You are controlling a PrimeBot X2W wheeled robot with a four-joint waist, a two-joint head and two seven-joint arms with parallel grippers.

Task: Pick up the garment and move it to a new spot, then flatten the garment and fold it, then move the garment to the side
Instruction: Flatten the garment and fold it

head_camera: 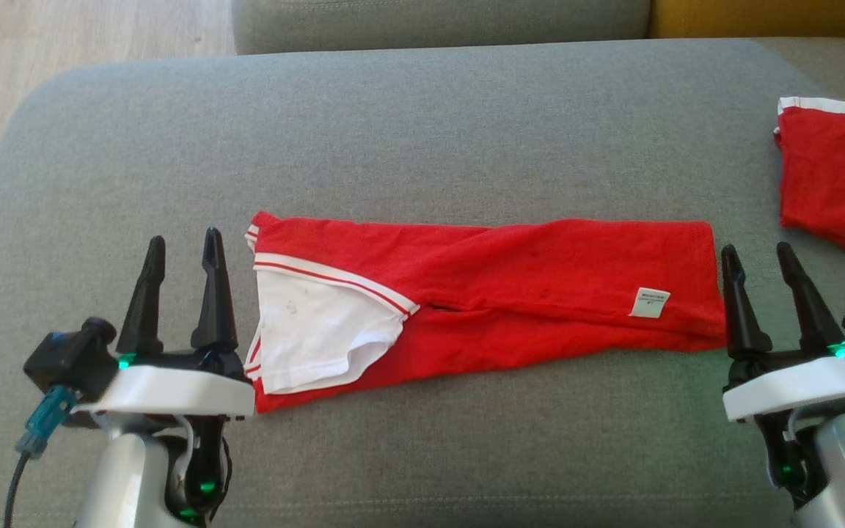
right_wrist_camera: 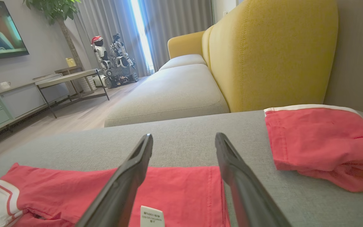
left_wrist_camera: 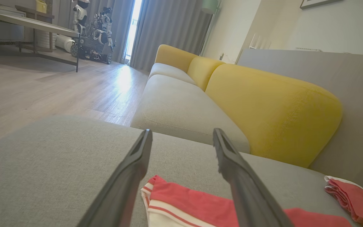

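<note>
The left hand (head_camera: 183,236) is at the lower left of the head view, its two dark fingers spread apart and holding nothing. It stands just beside the left end of the red garment (head_camera: 525,286), not touching it. The garment lies flat on the grey sofa cushion (head_camera: 393,132), folded into a long strip that runs left to right. A white panel (head_camera: 312,330) with red-striped trim is at its left end and a white label (head_camera: 650,302) is near its right end. The right hand (head_camera: 755,248) is likewise open and empty, just beside the strip's right edge; contact cannot be determined. A second red garment (head_camera: 833,183) lies well apart at the far right.
</note>
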